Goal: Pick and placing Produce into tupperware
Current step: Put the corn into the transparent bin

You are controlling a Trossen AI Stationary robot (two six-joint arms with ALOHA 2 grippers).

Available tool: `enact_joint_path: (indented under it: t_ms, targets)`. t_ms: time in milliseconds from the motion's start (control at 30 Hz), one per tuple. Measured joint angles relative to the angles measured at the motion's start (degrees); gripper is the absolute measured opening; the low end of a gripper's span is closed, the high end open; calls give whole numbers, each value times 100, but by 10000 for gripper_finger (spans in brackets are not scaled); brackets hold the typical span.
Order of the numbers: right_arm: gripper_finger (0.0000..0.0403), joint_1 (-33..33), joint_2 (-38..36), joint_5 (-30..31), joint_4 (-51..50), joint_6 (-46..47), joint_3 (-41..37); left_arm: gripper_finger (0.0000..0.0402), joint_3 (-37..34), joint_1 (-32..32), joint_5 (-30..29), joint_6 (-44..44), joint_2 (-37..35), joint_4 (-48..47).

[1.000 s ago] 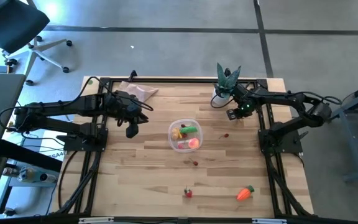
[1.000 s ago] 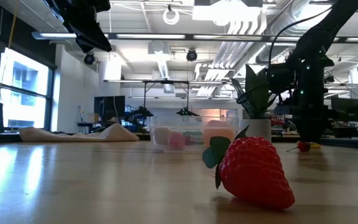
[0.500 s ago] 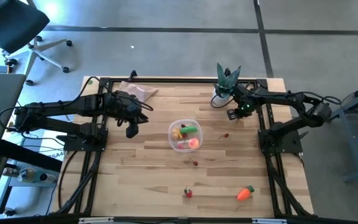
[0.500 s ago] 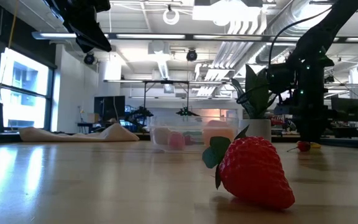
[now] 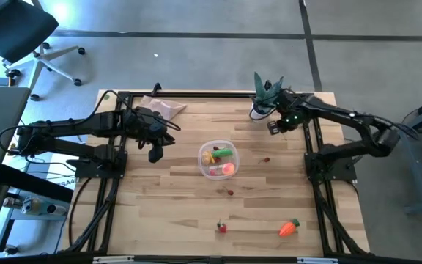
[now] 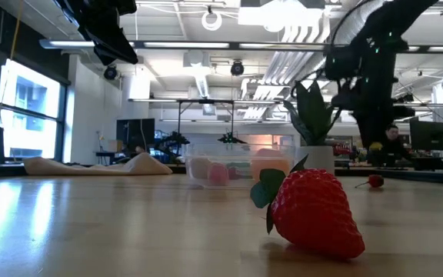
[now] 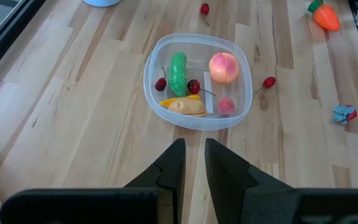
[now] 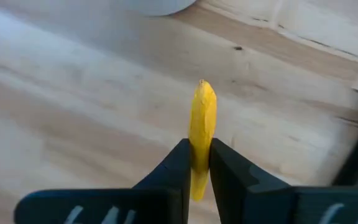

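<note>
The tupperware [image 5: 218, 159] is a clear round container in the middle of the table. It holds a green piece [image 7: 178, 71], an orange ball [image 7: 224, 67], a yellow piece and small red ones. My right gripper [image 5: 275, 127] hangs above the table's far right part, beside the plant pot, and is shut on a yellow produce piece [image 8: 202, 121]. My left gripper [image 5: 155, 154] hovers left of the tupperware, shut and holding nothing. A carrot [image 5: 289, 228] and a strawberry [image 5: 222, 226] lie near the front edge. Two small red pieces [image 5: 266, 159] [image 5: 230, 192] lie beside the tupperware. My right gripper pinches the yellow piece between its two fingers, on its flat sides near one end [image 8: 197, 163]. The fingers point almost straight down from above. The piece stands edge-on between them, its free end [image 8: 204, 87] sticking out past the fingertips, lifted clear of the table.
A spiky green plant in a white pot [image 5: 267, 99] stands at the far edge next to my right gripper. A beige cloth [image 5: 163, 108] lies at the far left. Black frame rails run along the table's left and right sides.
My right gripper has risen from the table beside the plant pot, taking the yellow piece with it. The piece lay on the wood next to a small red piece and now hangs clear of it. The red piece has stayed where it was.
</note>
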Motion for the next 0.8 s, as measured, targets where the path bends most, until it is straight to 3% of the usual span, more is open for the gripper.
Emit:
enact_joint_path:
  t_ms: [433,800]
  targets:
    - [32,833,-995,92,-1932,260,1882,51,0,0,1,-1,0,-1]
    - [32,1467,-1015,-695,-1075,272,3725,51,0,1,1,-1,0,0]
